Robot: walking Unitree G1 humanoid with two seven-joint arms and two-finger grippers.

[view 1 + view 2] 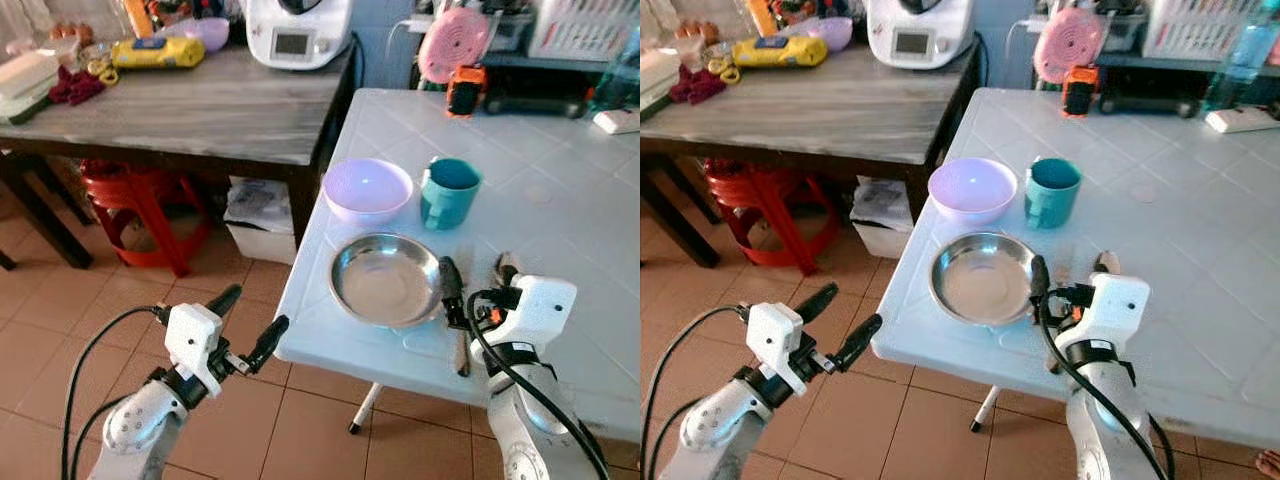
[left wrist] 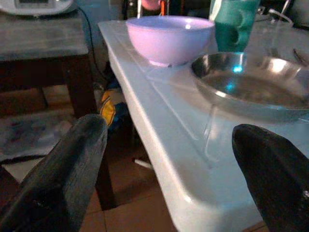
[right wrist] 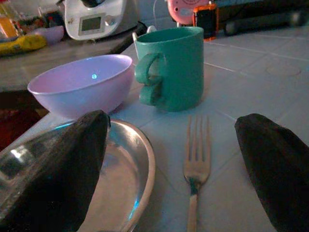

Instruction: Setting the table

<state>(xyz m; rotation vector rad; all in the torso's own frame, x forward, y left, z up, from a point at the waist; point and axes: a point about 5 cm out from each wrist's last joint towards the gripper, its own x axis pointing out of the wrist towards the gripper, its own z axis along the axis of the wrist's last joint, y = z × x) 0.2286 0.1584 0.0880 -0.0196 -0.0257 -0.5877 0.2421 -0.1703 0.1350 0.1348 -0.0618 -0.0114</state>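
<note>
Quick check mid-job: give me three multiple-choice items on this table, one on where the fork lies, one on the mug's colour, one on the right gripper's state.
1. Where does the fork lie?
A. In the lilac bowl
B. On the white table beside the steel plate
C. Inside the mug

2. What colour is the mug?
A. Teal green
B. Red
C. Yellow

3. How is the right gripper?
A. Shut on the fork
B. Shut on the plate
C. Open, fork between its fingers

Key: 1 B, it rests flat on the table next to the steel plate; 2 A, teal in every view; 3 C, fingers spread wide apart.
</note>
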